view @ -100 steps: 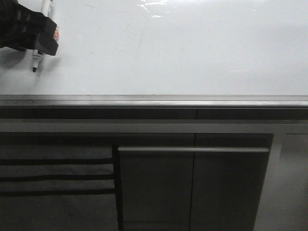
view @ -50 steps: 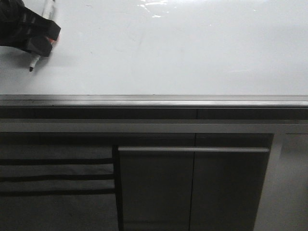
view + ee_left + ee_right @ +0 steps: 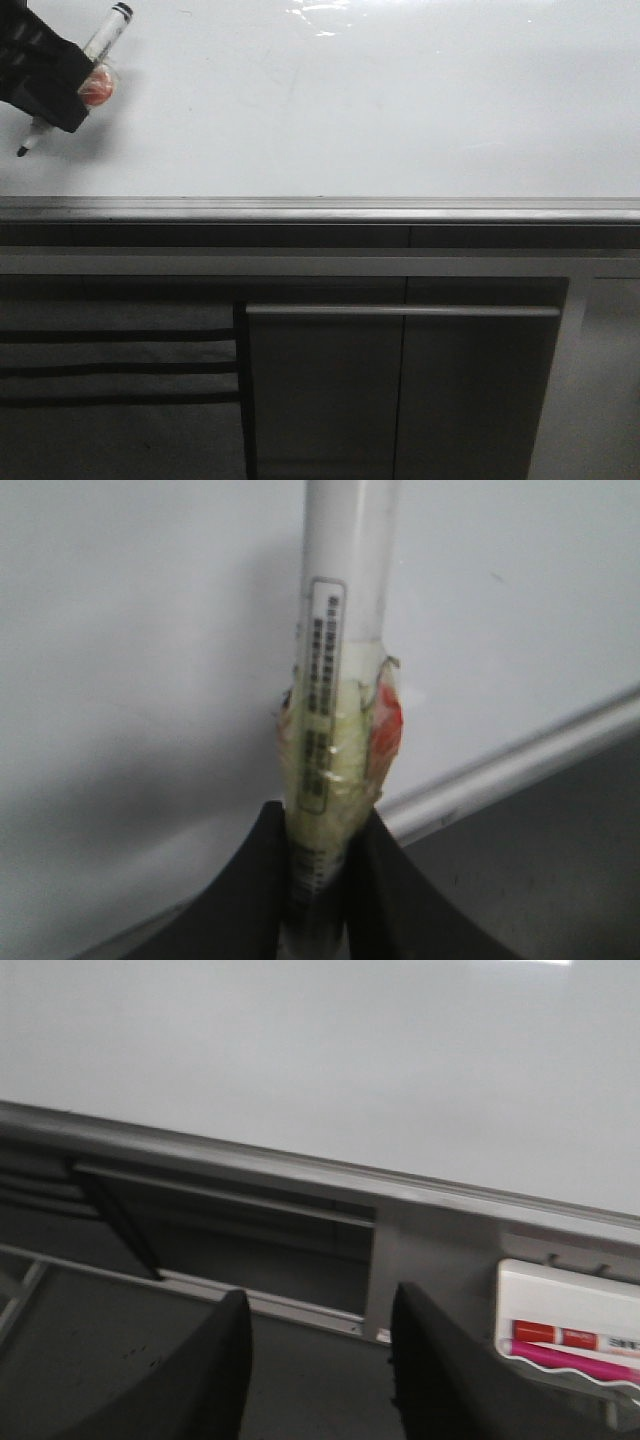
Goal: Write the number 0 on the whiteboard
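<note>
The whiteboard (image 3: pixel 380 110) is glossy white with a grey metal edge along its bottom. No number 0 shows on it. My left gripper (image 3: pixel 62 88) is at the board's far left, shut on a white marker (image 3: pixel 100 45) wrapped with yellow and red tape. The marker is tilted, its black tip (image 3: pixel 22 151) low at the left and close to the board. In the left wrist view the marker (image 3: pixel 340 680) stands between the black fingers (image 3: pixel 258 880). My right gripper (image 3: pixel 318 1360) is open and empty below the board's edge (image 3: pixel 300 1165).
Dark grey cabinet panels (image 3: pixel 320 390) with a horizontal handle bar (image 3: pixel 400 311) lie below the board. A white tray (image 3: pixel 565 1315) with a red marker and a pink marker hangs under the board's edge by my right gripper.
My left gripper has moved left and turned, so the marker now leans with its cap to the upper right and its tip further left.
</note>
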Robot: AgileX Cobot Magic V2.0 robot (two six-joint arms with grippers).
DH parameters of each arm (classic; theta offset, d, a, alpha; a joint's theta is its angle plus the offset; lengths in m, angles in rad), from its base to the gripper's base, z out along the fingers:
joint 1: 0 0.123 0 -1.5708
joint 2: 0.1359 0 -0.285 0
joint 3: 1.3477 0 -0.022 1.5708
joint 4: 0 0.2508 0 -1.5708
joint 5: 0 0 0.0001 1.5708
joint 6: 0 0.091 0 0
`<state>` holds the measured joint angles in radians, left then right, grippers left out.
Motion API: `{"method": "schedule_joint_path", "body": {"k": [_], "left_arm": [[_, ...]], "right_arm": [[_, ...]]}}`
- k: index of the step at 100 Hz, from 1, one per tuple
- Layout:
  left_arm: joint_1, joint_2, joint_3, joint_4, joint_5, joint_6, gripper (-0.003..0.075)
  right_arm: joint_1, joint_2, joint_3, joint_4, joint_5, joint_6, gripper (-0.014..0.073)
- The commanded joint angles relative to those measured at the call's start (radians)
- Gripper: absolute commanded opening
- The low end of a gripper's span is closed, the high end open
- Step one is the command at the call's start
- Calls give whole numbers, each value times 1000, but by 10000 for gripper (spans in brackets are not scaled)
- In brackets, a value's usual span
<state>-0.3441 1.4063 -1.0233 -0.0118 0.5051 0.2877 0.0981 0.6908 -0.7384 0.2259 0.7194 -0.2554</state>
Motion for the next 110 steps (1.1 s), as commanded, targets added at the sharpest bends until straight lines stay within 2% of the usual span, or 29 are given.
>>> {"method": "schedule_joint_path", "body": {"k": [1,13,21,28,48,66,81,95,110], "left_arm": [[-67,-66,-70,3,143,78,-20],[-178,-78,-137,1,406,149,-20],[-246,-78,-173,1,512,191,-20],[-312,-78,-196,-15,550,225,-20],[-482,-78,-238,-125,557,347,-20],[-586,-72,-274,-137,554,354,-20],[-611,-72,-280,-137,548,356,-20],[-611,-72,-280,-137,530,356,-20],[-611,-72,-280,-137,516,356,-20]], "right_arm": [[36,64,-80,103,-5,-133,290],[104,177,-172,151,107,-250,290],[156,240,-220,166,175,-331,290],[222,297,-258,173,215,-403,290],[394,421,-345,195,241,-562,290],[475,486,-412,295,276,-663,274],[488,504,-428,347,292,-708,236],[488,504,-428,400,287,-734,236],[488,504,-428,402,287,-750,236]]}}
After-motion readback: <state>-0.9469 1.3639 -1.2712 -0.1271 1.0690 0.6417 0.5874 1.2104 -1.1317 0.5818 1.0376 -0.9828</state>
